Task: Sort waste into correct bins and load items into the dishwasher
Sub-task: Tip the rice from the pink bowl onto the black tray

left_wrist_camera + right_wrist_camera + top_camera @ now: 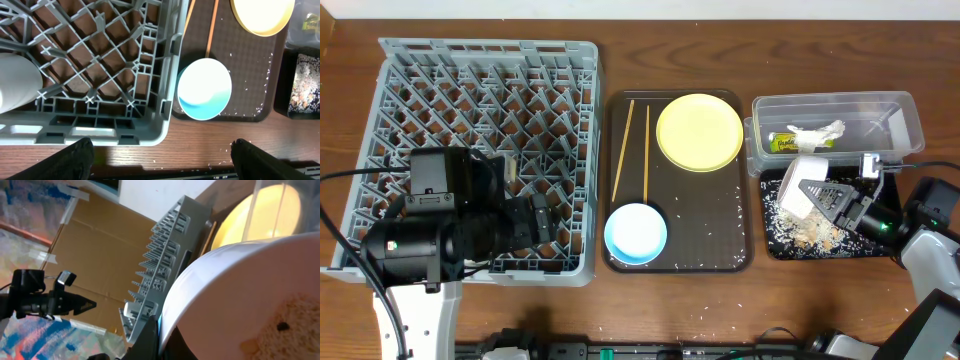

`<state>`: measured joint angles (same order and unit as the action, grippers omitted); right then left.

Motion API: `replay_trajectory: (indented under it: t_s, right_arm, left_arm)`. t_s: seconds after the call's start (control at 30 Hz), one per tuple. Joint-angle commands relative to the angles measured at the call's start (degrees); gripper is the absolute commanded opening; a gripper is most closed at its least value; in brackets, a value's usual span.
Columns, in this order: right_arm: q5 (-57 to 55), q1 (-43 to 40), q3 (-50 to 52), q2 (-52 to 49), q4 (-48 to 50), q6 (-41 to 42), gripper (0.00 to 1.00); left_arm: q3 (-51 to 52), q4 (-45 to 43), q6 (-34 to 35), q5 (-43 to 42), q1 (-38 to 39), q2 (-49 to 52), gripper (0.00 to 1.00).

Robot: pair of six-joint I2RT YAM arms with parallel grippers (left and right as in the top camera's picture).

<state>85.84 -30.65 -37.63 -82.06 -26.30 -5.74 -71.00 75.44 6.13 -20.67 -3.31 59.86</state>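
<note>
My right gripper (825,195) is shut on the rim of the small white bowl (803,185) and holds it tilted over the black tray (830,252). Brownish scraps and rice (815,232) lie in that tray. In the right wrist view the bowl (240,280) still has brownish scraps inside. The snack wrapper (807,138) lies in the clear tub (900,110). The yellow plate (699,132), the light blue bowl (635,233) and two chopsticks (623,145) lie on the brown tray (740,240). My left gripper (160,150) is open and empty over the front right corner of the grey rack (490,100).
Rice grains are scattered on the brown tray and on the table in front of it. In the left wrist view a white rounded thing (17,82) sits in the rack at the left edge; I cannot tell what it is.
</note>
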Motion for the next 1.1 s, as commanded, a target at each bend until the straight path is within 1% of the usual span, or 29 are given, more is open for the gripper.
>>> replay_trajectory:
  t_s: [0.0,0.03,0.07,0.1,0.13,0.17,0.2,0.23,0.27,0.3,0.33,0.37,0.4,0.43,0.47,0.5,0.53,0.57,0.63,0.7,0.73,0.77,0.8,0.87,0.9,0.93,1.0,1.03,1.07]
  right_arm:
    - [-1.27,-0.46,0.37,-0.31,0.79,-5.29,0.01]
    - [-2.32,0.2,0.37,-0.92,0.83,-0.39,0.01]
    - [3.65,0.59,0.35,-1.22,0.22,-0.79,0.01]
    - [3.56,1.11,0.28,-1.18,-1.18,-0.72,0.01]
    - [2.47,1.49,0.31,-0.96,-1.2,-3.72,0.01]
    - [-1.46,1.62,0.31,-1.01,-1.01,-3.98,0.01]
    - [0.33,1.6,0.31,-0.98,-0.85,0.46,0.01]
    - [3.54,1.6,0.24,-0.94,-1.18,-0.31,0.01]
    - [2.43,1.64,0.22,-0.87,-0.02,-1.75,0.01]
    - [-2.86,1.64,0.22,-0.9,1.7,1.51,0.01]
    - [0.76,1.66,0.22,-0.87,2.86,6.23,0.01]
    - [-1.79,2.01,0.07,-0.48,5.75,5.42,0.01]
    - [-8.02,1.84,0.07,-0.48,6.19,11.96,0.01]
    - [0.39,1.92,0.07,-0.48,6.88,12.41,0.01]
    - [3.32,2.16,-0.04,-0.39,7.87,10.91,0.01]
    - [-1.75,2.36,-0.07,-0.2,8.96,11.19,0.01]
    - [-10.99,2.56,-0.07,-0.26,9.07,16.41,0.01]
    - [-9.86,2.8,-0.07,-0.28,9.29,19.02,0.01]
    - [3.54,5.03,-0.13,-0.13,13.09,15.72,0.01]
    - [2.34,6.14,-0.13,0.11,14.91,12.81,0.01]
    - [1.14,6.36,-0.13,0.07,15.32,18.05,0.01]
    - [3.56,6.6,-0.13,0.09,16.48,19.69,0.01]
    - [1.97,7.26,-0.15,0.52,16.81,17.62,0.01]
    - [-9.84,7.82,-0.15,0.52,15.8,21.59,0.01]
    - [-8.07,8.0,-0.15,0.5,16.28,23.71,0.01]
    - [-0.09,8.5,-0.15,0.81,19.04,21.57,0.01]
    - [-7.98,9.38,-0.15,1.29,19.47,25.68,0.01]
    - [-9.51,9.88,-0.17,1.31,19.32,28.7,0.01]
    - [-8.87,10.45,-0.22,1.66,19.23,28.65,0.01]
  left_arm:
    - [-0.48,0.17,-0.57,-0.28,0.17,0.11,0.89]
    - [-0.48,0.09,-0.57,-0.28,0.17,0.11,0.89]
    - [-0.48,-0.07,-0.57,-0.28,0.17,0.11,0.89]
    - [-0.48,-0.26,-0.57,-0.28,0.17,0.11,0.89]
    - [-0.48,-0.33,-0.55,-0.31,0.17,0.11,0.89]
    - [-0.48,-0.44,-0.55,-0.31,0.17,0.11,0.89]
    - [-0.48,-0.48,-0.55,-0.31,0.17,0.11,0.89]
    - [-0.48,-0.46,-0.55,-0.31,0.17,0.11,0.89]
    - [-0.48,-0.42,-0.55,-0.31,0.17,0.11,0.89]
    - [-0.48,-0.48,-0.55,-0.31,0.17,0.11,0.89]
    - [-0.48,-0.72,-0.55,-0.31,0.17,0.11,0.89]
    - [-0.48,-0.74,-0.55,-0.31,0.17,0.11,0.89]
    - [-0.48,-0.79,-0.55,-0.31,0.17,0.11,0.89]
    - [-0.48,-0.83,-0.55,-0.31,0.17,0.11,0.89]
    - [-0.48,-0.66,-0.55,-0.31,0.17,0.11,0.89]
    - [-0.48,-0.48,-0.55,-0.31,0.2,0.11,0.89]
    - [-0.48,-0.48,-0.55,-0.31,0.17,0.11,0.89]
    - [-0.48,-0.55,-0.55,-0.31,0.17,0.11,0.89]
    - [-0.48,-0.17,-0.57,-0.31,0.17,0.11,0.89]
    - [-0.48,0.17,-0.57,-0.31,0.17,0.11,0.89]
    - [-0.48,0.2,-0.57,-0.31,0.2,0.11,0.89]
    - [-0.48,0.2,-0.57,-0.31,0.17,0.11,0.89]
    - [-0.48,0.28,-0.57,-0.31,0.2,0.11,0.89]
    - [-0.48,0.33,-0.57,-0.31,0.2,0.11,0.89]
    - [-0.48,0.17,-0.57,-0.31,0.17,0.11,0.89]
    - [-0.48,0.15,-0.57,-0.31,0.17,0.11,0.89]
    - [-0.48,0.33,-0.57,-0.31,0.17,0.11,0.89]
    - [-0.48,0.17,-0.57,-0.31,0.17,0.11,0.89]
    - [-0.48,0.2,-0.57,-0.31,0.17,0.11,0.89]
